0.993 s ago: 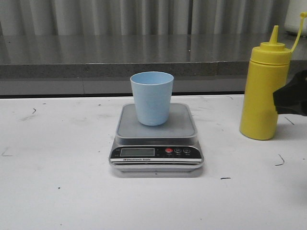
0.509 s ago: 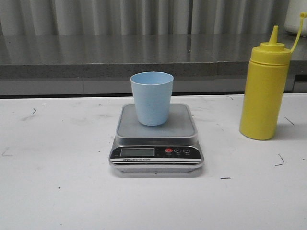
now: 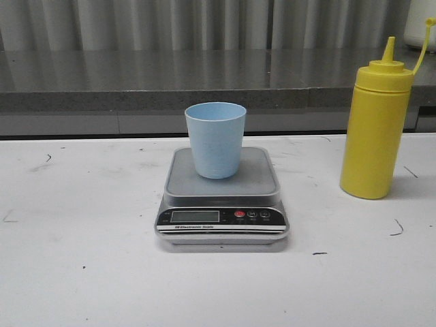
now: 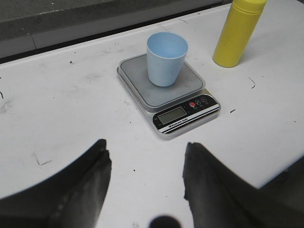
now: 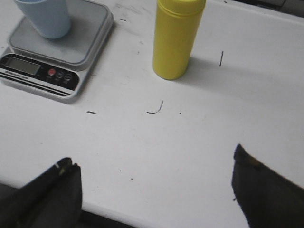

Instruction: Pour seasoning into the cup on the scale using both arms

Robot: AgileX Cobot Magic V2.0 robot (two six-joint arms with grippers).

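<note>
The pale blue cup [image 3: 216,139] stands upright on the grey platform of the silver scale [image 3: 222,197] at mid table. The yellow seasoning bottle [image 3: 377,127] stands upright on the table to the right, apart from the scale, its tip cover hanging loose. Neither gripper shows in the front view. In the left wrist view my left gripper [image 4: 145,159] is open and empty, well back from the scale [image 4: 167,92] and cup [image 4: 166,58]. In the right wrist view my right gripper [image 5: 153,161] is wide open and empty near the table's front edge, back from the bottle [image 5: 176,38].
A grey stone ledge [image 3: 204,85] runs along the back behind the white table [image 3: 82,259]. Small dark scuffs mark the tabletop. The table's front edge [image 5: 123,216] shows under my right gripper.
A dark gripper part beside the bottle at the right edge one second ago has left the front view. Cup, scale and bottle have not moved.
</note>
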